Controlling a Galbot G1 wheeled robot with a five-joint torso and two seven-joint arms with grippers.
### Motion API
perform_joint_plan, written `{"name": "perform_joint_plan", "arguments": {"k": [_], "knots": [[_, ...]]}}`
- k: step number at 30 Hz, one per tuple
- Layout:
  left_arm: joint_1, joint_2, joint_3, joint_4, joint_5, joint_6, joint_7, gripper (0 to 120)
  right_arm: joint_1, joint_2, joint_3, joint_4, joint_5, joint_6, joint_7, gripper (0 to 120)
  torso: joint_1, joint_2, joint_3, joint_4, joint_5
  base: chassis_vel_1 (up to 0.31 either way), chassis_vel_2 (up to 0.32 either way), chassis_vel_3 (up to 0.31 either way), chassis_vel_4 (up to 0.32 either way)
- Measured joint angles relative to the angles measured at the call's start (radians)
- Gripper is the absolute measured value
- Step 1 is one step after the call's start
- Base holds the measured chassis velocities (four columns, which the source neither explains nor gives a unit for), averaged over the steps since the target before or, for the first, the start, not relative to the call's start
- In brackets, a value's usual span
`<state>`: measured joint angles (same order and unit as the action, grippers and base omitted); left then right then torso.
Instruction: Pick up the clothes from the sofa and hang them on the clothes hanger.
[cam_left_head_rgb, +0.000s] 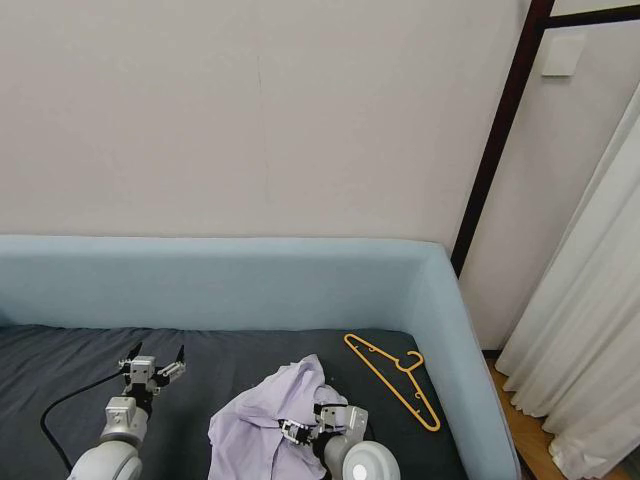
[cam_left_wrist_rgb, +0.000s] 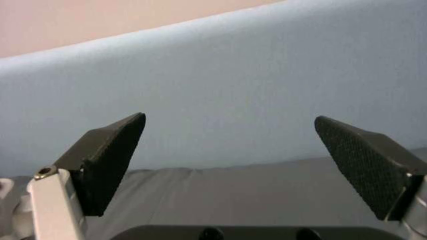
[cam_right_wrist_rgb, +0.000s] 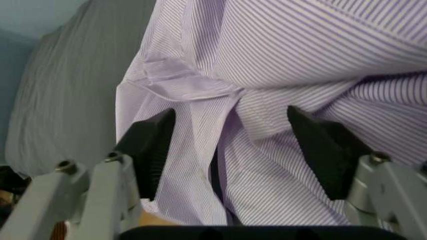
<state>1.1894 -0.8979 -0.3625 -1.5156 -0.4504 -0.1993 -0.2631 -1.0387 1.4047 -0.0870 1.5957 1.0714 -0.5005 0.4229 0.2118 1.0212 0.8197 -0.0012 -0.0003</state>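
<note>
A crumpled lilac striped shirt (cam_left_head_rgb: 262, 418) lies on the sofa's dark grey seat (cam_left_head_rgb: 60, 360). My right gripper (cam_left_head_rgb: 304, 421) is open and just above the shirt's right side. Folds of the shirt (cam_right_wrist_rgb: 300, 50) sit below the black fingers (cam_right_wrist_rgb: 150, 142) of that gripper (cam_right_wrist_rgb: 230, 145), which are spread wide and not closed on the cloth. An orange clothes hanger (cam_left_head_rgb: 394, 378) lies flat on the seat to the right of the shirt. My left gripper (cam_left_head_rgb: 158, 356) hovers open over the seat, left of the shirt, with nothing between its pads (cam_left_wrist_rgb: 110, 155) and facing the backrest (cam_left_wrist_rgb: 233, 85).
The light blue backrest (cam_left_head_rgb: 220, 280) runs across the back, and the sofa's arm (cam_left_head_rgb: 465, 380) closes the right side. A white curtain (cam_left_head_rgb: 590, 350) and a dark door frame (cam_left_head_rgb: 495, 140) stand to the right. A black cable (cam_left_head_rgb: 55, 415) trails from my left arm.
</note>
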Motion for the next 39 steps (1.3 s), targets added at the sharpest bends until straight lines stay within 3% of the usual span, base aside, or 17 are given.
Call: {"name": "perform_joint_plan", "arguments": {"k": [2,7,17,26,31,33,39], "knots": [[0.002,0.000,0.000,-0.001,0.001,0.000,-0.002,100,-0.017,-0.005,0.001,0.016,-0.008,0.000,0.002,59,0.000,0.000,0.000,0.0000,0.0000,0.000,0.000,0.000,0.000],[0.008,-0.004,-0.001,-0.006,0.005,-0.002,-0.006,100,-0.034,0.000,0.011,0.014,-0.025,0.000,0.001,63,0.000,0.000,0.000,0.0000,0.0000,0.000,0.000,0.000,0.000],[0.034,0.000,-0.018,-0.047,0.010,0.010,-0.023,100,-0.037,0.023,0.039,-0.036,-0.048,0.004,-0.003,56,0.000,0.000,0.000,0.0000,0.0001,0.000,0.000,0.000,0.000],[0.054,0.002,-0.028,-0.061,0.027,0.012,-0.032,100,-0.036,0.052,0.049,-0.072,-0.084,0.029,-0.029,29,0.000,0.000,0.000,0.0001,0.0000,0.000,0.000,0.000,0.000],[0.063,0.000,-0.032,-0.063,0.034,0.012,-0.034,100,-0.038,0.069,0.044,-0.078,-0.117,0.042,-0.040,5,0.000,0.000,0.000,0.0001,0.0000,0.000,0.000,0.000,0.000],[0.064,0.000,-0.033,-0.063,0.035,0.012,-0.035,100,-0.040,0.069,0.041,-0.080,-0.129,0.049,-0.043,0,0.000,0.000,0.000,0.0001,0.0001,0.000,0.000,0.000,0.000],[0.063,-0.001,-0.033,-0.062,0.036,0.009,-0.038,100,-0.049,0.065,0.033,-0.089,-0.185,0.099,-0.074,0,0.000,0.000,0.000,0.0001,0.0001,0.000,0.000,0.000,0.000]]}}
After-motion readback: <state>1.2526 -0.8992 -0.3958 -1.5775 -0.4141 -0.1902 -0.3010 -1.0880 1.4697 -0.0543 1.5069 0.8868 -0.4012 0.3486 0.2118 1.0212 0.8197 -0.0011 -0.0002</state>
